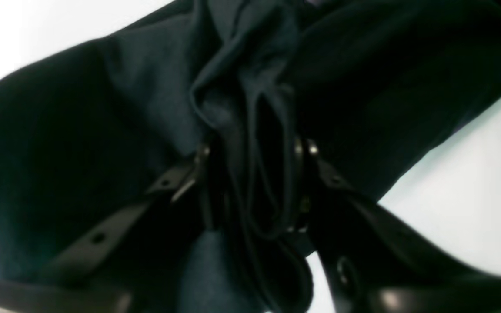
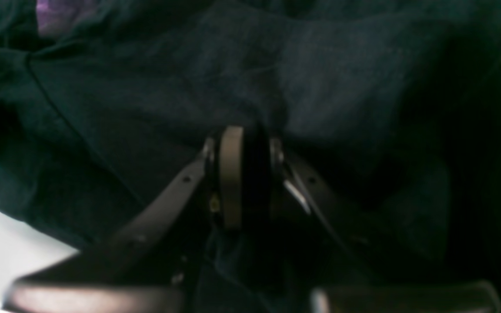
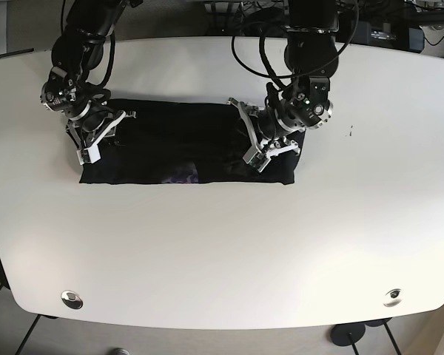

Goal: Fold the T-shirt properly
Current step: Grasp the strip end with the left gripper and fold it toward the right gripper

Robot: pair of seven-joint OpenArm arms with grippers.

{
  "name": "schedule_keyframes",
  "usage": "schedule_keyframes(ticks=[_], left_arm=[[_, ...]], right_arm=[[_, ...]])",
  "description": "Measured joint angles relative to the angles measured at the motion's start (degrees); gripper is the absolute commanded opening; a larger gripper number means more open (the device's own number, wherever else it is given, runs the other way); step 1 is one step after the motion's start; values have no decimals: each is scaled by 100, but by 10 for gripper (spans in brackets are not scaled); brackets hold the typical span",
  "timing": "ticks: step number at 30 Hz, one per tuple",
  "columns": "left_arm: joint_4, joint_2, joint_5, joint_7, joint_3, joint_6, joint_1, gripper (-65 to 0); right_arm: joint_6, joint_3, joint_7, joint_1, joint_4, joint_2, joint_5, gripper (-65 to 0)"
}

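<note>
A dark navy T-shirt (image 3: 170,140) lies as a long folded band across the white table (image 3: 222,244), with a bit of purple print (image 3: 183,177) at its near edge. My left gripper (image 3: 253,137) is at the band's right end, partly open around a bunched fold of the T-shirt (image 1: 255,130); the left wrist view shows fabric between the jaws (image 1: 257,150). My right gripper (image 3: 96,137) is at the band's left end, shut on the T-shirt (image 2: 276,87), with cloth between its fingers (image 2: 231,174). The purple print (image 2: 55,15) shows at the top left of the right wrist view.
The white table reaches well beyond the shirt on all sides. Cables and dark equipment (image 3: 370,22) sit behind the far edge. Two round fittings (image 3: 72,299) (image 3: 391,296) are set in the table near its front corners.
</note>
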Motion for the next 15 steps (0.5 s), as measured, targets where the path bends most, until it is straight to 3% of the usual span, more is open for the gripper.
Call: schedule_keyframes(ticks=[2, 5, 9, 12, 14, 15], left_arm=[[4, 17, -66, -9, 334, 595, -70, -314], [81, 9, -66, -2, 715, 1318, -68, -269], [675, 13, -76, 11, 1086, 1134, -66, -271], [1174, 9, -131, -9, 918, 1029, -57, -274], [1274, 2, -125, -11, 433, 1032, -55, -328], [1274, -39, -66, -7, -24, 1029, -55, -394]], right_arm=[[0, 0, 22, -24, 4, -15, 28, -575], [0, 0, 20, -24, 4, -13, 39, -575], [2, 0, 20, -26, 4, -13, 42, -575], [2, -4, -2, -33, 103, -20, 35, -575], [4, -15, -175, -79, 404, -72, -111, -575], [-2, 11, -203, -111, 704, -188, -157, -574]])
